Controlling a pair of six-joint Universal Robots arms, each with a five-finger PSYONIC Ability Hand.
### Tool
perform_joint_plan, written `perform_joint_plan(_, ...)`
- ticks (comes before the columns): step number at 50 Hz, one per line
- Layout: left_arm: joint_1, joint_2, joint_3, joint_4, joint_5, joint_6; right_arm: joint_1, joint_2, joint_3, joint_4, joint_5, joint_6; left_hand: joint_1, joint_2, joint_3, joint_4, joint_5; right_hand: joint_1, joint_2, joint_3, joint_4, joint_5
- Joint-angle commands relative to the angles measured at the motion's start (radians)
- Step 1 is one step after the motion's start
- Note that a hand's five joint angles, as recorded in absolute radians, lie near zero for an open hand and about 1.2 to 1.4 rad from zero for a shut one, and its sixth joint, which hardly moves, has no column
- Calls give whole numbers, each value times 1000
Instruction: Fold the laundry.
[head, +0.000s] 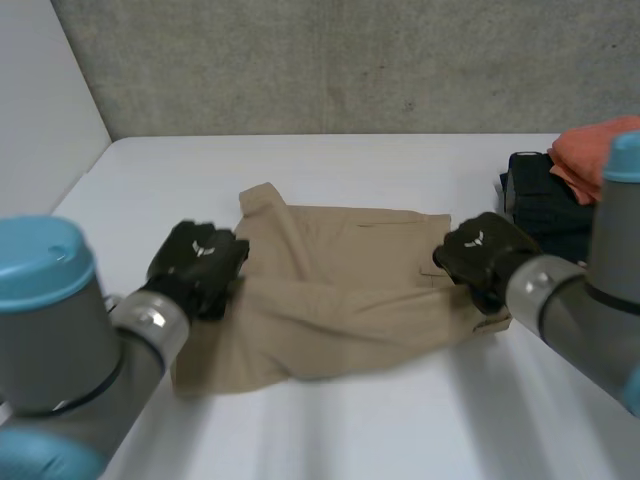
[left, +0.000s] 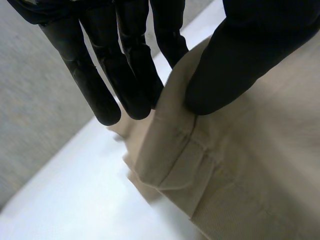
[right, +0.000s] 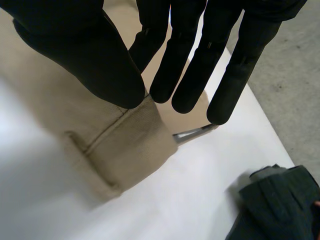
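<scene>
Beige trousers (head: 340, 300) lie folded across the middle of the white table (head: 400, 430). My left hand (head: 197, 262) is at their left edge. In the left wrist view its thumb (left: 235, 55) lies on top of the cloth (left: 240, 165) and its straight fingers (left: 125, 85) sit behind the hem, pinching it. At the trousers' right edge, my right hand (head: 480, 250) holds the same way. Its thumb (right: 85, 60) presses on the beige hem (right: 120, 145), with the fingers (right: 175, 75) on the far side of the fold.
A dark folded garment (head: 540, 205) with an orange cloth (head: 590, 150) on top sits at the table's right, close behind my right hand. The dark garment (right: 280, 205) also lies to the right of the right hand's fingertips. A grey wall (head: 330, 60) bounds the back.
</scene>
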Motion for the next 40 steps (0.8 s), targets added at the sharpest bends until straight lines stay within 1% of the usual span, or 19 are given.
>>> perform_joint_plan(1, 35, -128, 369, 203, 8, 104, 5, 174, -379, -209, 54, 120, 241, 197, 201, 196, 214, 269, 220, 211, 199, 200)
perform_joint_plan(3, 36, -128, 462, 285, 11, 108, 5, 178, -455, -309, 73, 181, 241, 197, 201, 196, 214, 269, 220, 211, 199, 200)
perform_joint_plan(4, 38, -128, 493, 320, 12, 108, 5, 177, -506, -432, 76, 250, 241, 197, 201, 196, 214, 269, 220, 211, 199, 200)
perform_joint_plan(5, 41, -128, 552, 403, 15, 105, 5, 172, -520, -503, 79, 281, 241, 197, 201, 196, 214, 269, 220, 211, 199, 200)
perform_joint_plan(7, 44, -124, 595, 486, 15, 100, 2, 167, -535, -649, 91, 330, 241, 197, 201, 196, 214, 269, 220, 211, 199, 200)
perform_joint_plan(8, 47, -121, 606, 511, 14, 99, -1, 158, -535, -771, 94, 360, 241, 197, 201, 196, 214, 269, 220, 211, 199, 200)
perform_joint_plan(9, 55, -113, 620, 564, 11, 92, 0, 157, -534, -824, 96, 367, 241, 197, 201, 196, 214, 269, 220, 211, 199, 200)
perform_joint_plan(12, 47, -110, 614, 609, 12, 92, 5, 149, -531, -906, 87, 365, 241, 197, 201, 196, 214, 269, 220, 211, 199, 200)
perform_joint_plan(15, 46, -107, 593, 586, 11, 89, 5, 154, -529, -876, 67, 364, 241, 197, 201, 196, 214, 269, 220, 211, 199, 200)
perform_joint_plan(22, 38, -82, 416, 488, 17, 91, 2, 180, -454, -761, 50, 364, 241, 197, 201, 196, 214, 269, 220, 211, 199, 200)
perform_joint_plan(29, 18, -104, 177, 419, 11, 98, 2, 218, -272, -645, 39, 329, 241, 197, 201, 196, 214, 269, 220, 211, 199, 200)
perform_joint_plan(33, -11, -157, 47, 399, 8, 97, 4, 284, -166, -575, 39, 254, 241, 197, 201, 196, 214, 269, 220, 211, 199, 200)
perform_joint_plan(34, -16, -166, 30, 394, 8, 95, 4, 307, -129, -541, 39, 209, 241, 197, 201, 196, 214, 269, 220, 211, 199, 200)
perform_joint_plan(38, -45, -182, -55, 347, 6, 94, -7, 313, -48, -460, 36, 134, 241, 197, 201, 196, 214, 269, 220, 211, 199, 200)
perform_joint_plan(40, -62, -165, -88, 282, -2, 91, -6, 309, -17, -449, 35, 122, 241, 197, 201, 196, 214, 269, 220, 211, 199, 200)
